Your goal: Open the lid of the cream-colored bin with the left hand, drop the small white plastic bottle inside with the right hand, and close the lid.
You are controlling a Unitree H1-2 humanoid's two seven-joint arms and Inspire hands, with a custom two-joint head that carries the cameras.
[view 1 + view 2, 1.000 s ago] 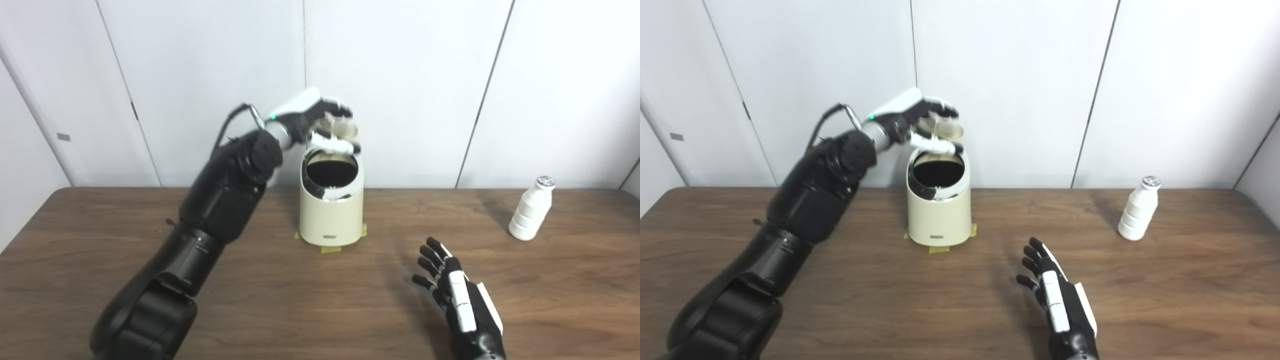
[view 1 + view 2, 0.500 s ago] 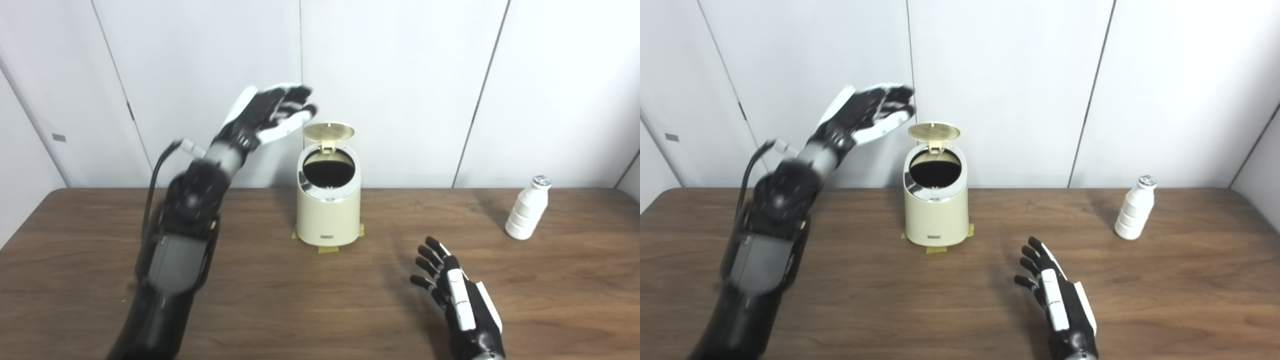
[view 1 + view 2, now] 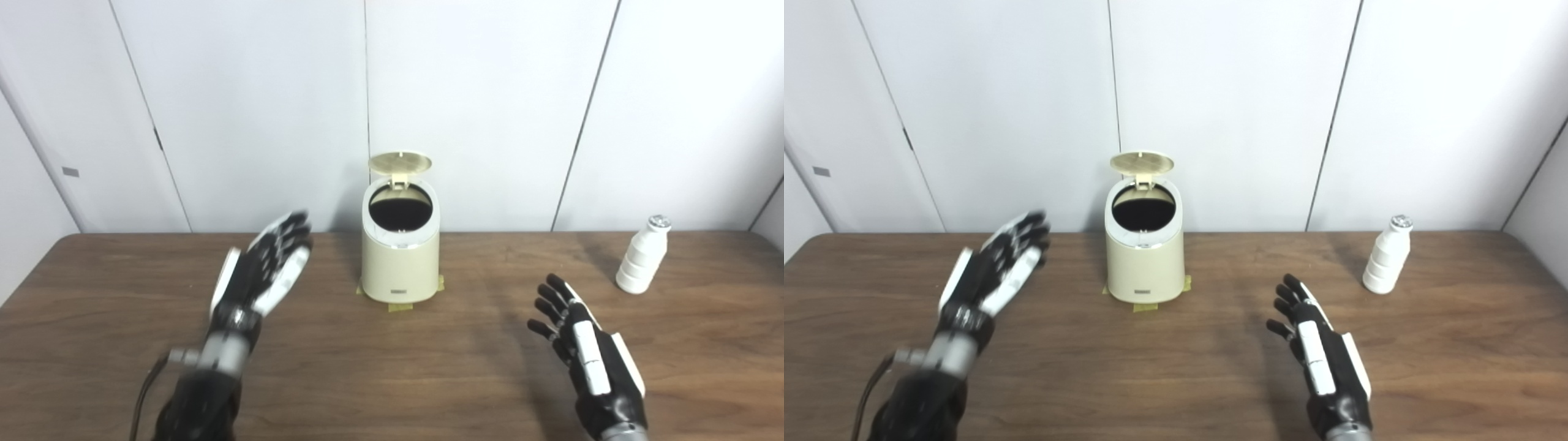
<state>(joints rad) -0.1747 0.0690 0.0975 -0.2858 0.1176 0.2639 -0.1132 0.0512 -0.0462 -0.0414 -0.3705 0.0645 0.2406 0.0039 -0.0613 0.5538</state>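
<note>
Bin [image 3: 399, 263] lid [image 3: 400, 162] up, bottle [image 3: 640, 255] upright far right; left hand [image 3: 263, 272] and right hand [image 3: 582, 343] both spread, empty.

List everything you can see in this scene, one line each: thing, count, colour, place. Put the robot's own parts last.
bin: one, cream, standing at the table's far middle
lid: one, cream, tipped up open behind the bin's mouth
tape: a few yellowish bits, under the bin's base
bottle: one, white with a silver cap, upright at far right
table: one, dark brown wood
wall: white panels, behind the table
left hand: one, black and white, open, left of the bin
right hand: one, black and white, open, near right
</note>
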